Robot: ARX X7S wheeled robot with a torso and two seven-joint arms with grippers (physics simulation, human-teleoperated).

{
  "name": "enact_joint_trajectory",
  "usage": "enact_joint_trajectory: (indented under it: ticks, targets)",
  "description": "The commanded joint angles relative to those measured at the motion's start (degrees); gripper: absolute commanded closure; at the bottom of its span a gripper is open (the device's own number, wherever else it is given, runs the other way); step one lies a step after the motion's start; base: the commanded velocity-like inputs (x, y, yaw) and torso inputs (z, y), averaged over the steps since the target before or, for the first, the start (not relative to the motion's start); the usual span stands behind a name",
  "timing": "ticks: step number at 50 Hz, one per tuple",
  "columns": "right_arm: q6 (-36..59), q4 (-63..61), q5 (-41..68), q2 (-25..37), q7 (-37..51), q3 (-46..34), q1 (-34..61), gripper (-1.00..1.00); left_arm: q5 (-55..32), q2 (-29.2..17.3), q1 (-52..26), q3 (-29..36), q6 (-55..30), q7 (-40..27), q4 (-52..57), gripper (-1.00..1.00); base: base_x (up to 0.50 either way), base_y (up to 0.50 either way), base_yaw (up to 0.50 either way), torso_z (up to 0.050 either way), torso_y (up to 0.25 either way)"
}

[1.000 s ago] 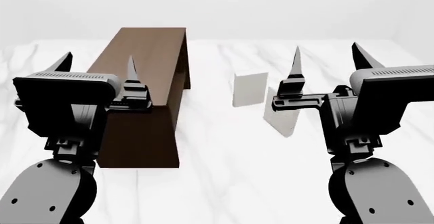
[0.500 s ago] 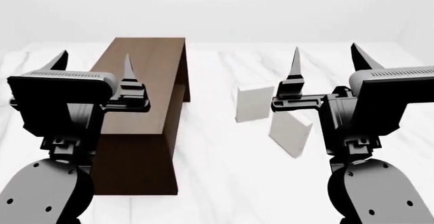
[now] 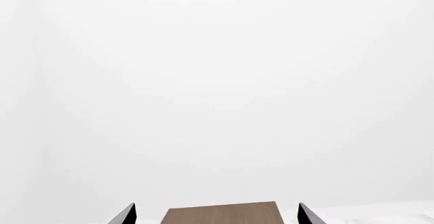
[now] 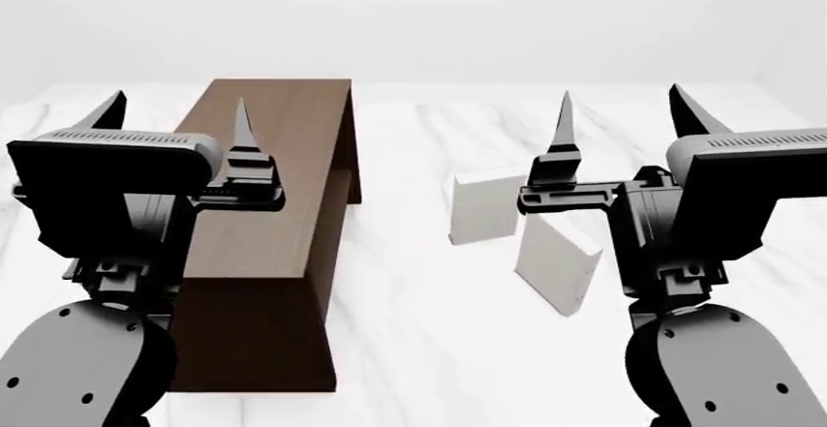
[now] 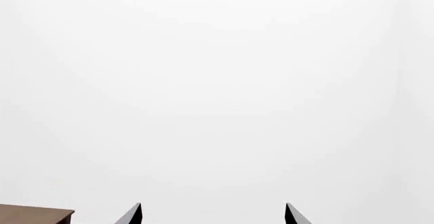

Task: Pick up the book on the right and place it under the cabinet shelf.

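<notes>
Pale grey-white, the book (image 4: 559,264) is standing tilted on the marble worktop (image 4: 413,350), right of its twin (image 4: 483,209); probably light, stiff and slippery, suiting a pinch across its upper edge; the right end effector (image 4: 618,117) is hovering wide, empty.

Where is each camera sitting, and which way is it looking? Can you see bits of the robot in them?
Head view: up on the robot's head, looking forward and down at the cabinet, two books and marble worktop; both arms and open grippers show.
Left wrist view: near the left gripper, facing the blank wall; only fingertips and the cabinet's top edge show.
Right wrist view: near the right gripper, facing the wall; fingertips and a cabinet corner show.
All three share the cabinet.
</notes>
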Motion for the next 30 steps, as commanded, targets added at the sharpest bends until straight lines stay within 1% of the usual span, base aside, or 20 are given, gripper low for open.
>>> enact_joint_trajectory:
  ticks: [1,15,20,22,25,30]
  targets:
    - [-0.04,-0.07,0.37,0.33,0.24,-0.1,0.04,-1.0,-0.38,-0.2,-0.42,0.09,-0.54,-0.3,0.36,-1.0,0.12,0.0,0.0,0.0,0.0]
    - [0.05,-0.36,1.05,0.53,0.49,-0.04,0.39,-1.0,-0.99,-0.46,-1.39,0.16,-1.67,-0.67,1.37,-1.0,0.12,0.0,0.0,0.0,0.0]
    - [1.86,-1.29,2.19,0.31,0.73,0.9,1.56,-1.0,-1.34,-0.65,-2.21,0.05,-3.1,-1.0,2.51,-1.0,0.0,0.0,0.0,0.0,0.002]
    - [4.96,-1.86,4.74,-0.07,-0.02,2.52,3.12,-1.0,-1.63,-0.72,-2.76,-0.08,-4.24,-1.21,3.49,-1.0,0.0,0.0,0.0,0.0,0.0]
    - [11.37,-2.42,5.67,1.06,0.3,2.47,6.68,-1.0,-2.28,-0.8,-3.94,-0.47,-6.44,-1.53,5.33,-1.0,0.0,0.0,0.0,0.0,0.0]
    - [20.24,-2.84,8.94,3.62,-2.0,3.65,13.07,-1.0,-3.69,-0.87,-6.88,-1.2,-10.67,-1.89,8.4,-1.0,0.0,0.0,0.0,0.0,0.0]
